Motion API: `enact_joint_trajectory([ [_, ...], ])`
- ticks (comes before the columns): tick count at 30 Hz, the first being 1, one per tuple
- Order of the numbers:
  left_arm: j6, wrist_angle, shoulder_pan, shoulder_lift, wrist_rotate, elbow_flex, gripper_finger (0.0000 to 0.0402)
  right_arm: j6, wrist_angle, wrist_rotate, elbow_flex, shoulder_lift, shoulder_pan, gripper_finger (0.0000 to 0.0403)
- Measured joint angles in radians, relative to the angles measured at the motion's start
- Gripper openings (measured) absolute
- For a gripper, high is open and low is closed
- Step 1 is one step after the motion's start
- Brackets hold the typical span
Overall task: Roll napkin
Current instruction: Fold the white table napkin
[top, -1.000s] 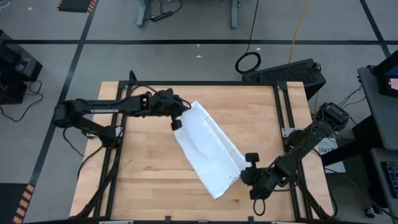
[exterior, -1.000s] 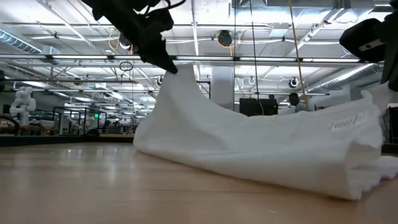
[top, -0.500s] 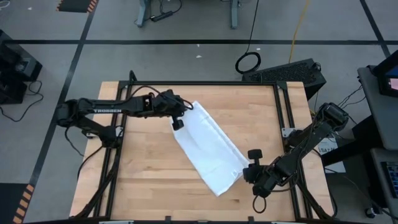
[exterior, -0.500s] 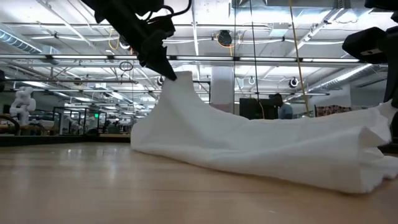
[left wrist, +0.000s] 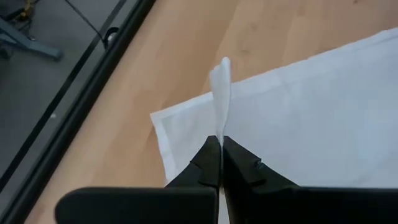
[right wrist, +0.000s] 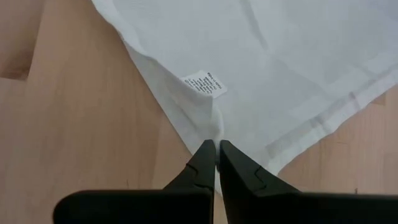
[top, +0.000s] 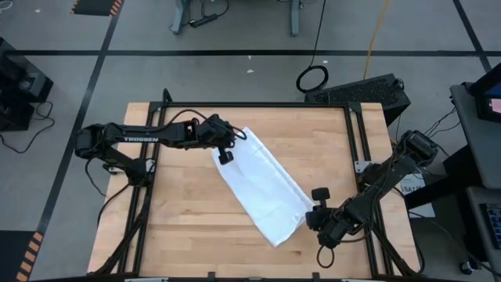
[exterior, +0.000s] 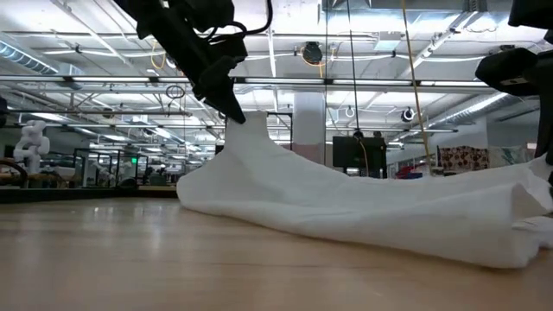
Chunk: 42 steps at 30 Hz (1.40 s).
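The white napkin (top: 262, 184) lies as a long folded strip slanting across the wooden table (top: 188, 219), from the far left toward the near right. My left gripper (top: 228, 147) is shut on its far-left end. My right gripper (top: 313, 210) is shut on its near-right end, beside a small sewn label (right wrist: 204, 83). In the low view the napkin (exterior: 346, 207) rises to a peak under my left gripper (exterior: 232, 111), and its middle rests on the table. My left gripper pinches a raised fold (left wrist: 219, 118) of the napkin near its far-left corner between its two fingers, coming slanting from above. That end is pulled up into a peak (exterior: 246, 125); the cloth below slopes down onto the table. My right gripper pinches the napkin's edge (right wrist: 214, 134) just below the label between its two fingers, from above. The cloth puckers up toward the fingertips; the rest of that end lies on or just above the table.
A black metal frame (top: 356, 141) runs around the table's far and side edges. Bare wood shows to the near left (top: 188, 227) and the far right (top: 313, 141) of the napkin.
Both grippers have come down with the napkin's ends while staying shut. The peak under my left gripper sits lower, and the near-right end held by my right gripper has dropped less and shifted a little toward the table's right edge, so the strip lies flatter.
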Motion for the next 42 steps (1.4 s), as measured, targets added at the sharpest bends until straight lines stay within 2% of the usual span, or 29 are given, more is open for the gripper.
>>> enact_joint_trajectory([
  [11,-0.005,0.001,0.0,0.0,-0.012,0.0,0.0006,0.024,-0.045,0.0,0.0,0.0,-0.018,0.0014],
  [22,-0.03,0.044,0.0,0.087,-0.019,0.0,0.0006,0.143,-0.162,0.017,0.0,0.0,-0.035,0.0123],
  [27,-0.053,0.088,0.0,0.112,-0.019,0.0,0.0033,0.214,-0.151,-0.006,0.0,0.0,-0.035,0.0154],
  [35,-0.023,0.109,0.001,0.083,-0.128,0.0,0.0095,0.371,-0.057,-0.031,0.0,0.028,0.037,0.0154],
  [38,0.003,0.102,0.001,0.077,-0.129,0.0,0.0103,0.375,-0.04,-0.018,0.0,0.079,0.073,0.0153],
  [42,0.0,0.093,0.0,0.074,-0.115,0.0,0.0104,0.412,-0.04,0.048,0.0,0.165,0.098,0.0153],
])
